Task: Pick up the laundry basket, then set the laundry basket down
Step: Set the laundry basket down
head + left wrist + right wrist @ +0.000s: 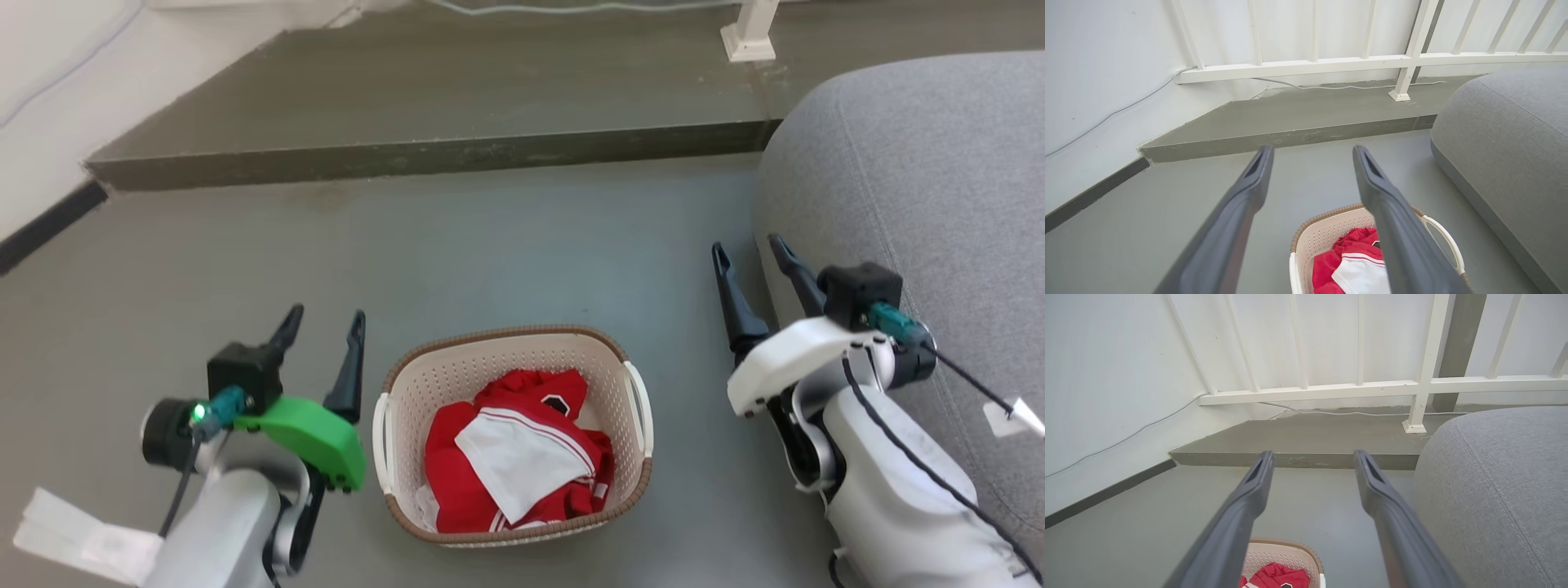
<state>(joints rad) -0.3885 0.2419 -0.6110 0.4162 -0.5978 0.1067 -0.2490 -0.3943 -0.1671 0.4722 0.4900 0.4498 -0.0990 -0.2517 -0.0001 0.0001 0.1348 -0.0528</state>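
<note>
The laundry basket [457,371] stands on the grey floor between my two arms: cream perforated plastic, a brown woven-look rim, white side handles. Red and white clothes [514,465] lie in it. My left gripper [325,320] is open just left of the basket, touching nothing. In the left wrist view the left gripper [1312,153] points past the basket [1327,234]. My right gripper [747,249] is open well to the right of the basket, beside the grey cushion. The right wrist view has the right gripper [1312,457] pointing past the basket's rim [1286,549].
A large grey cushion [922,204] fills the right side, close to my right arm. A raised floor step [424,155] runs across the back, with a white railing post [747,33] and a cable on it. A white wall with dark skirting [49,220] is on the left.
</note>
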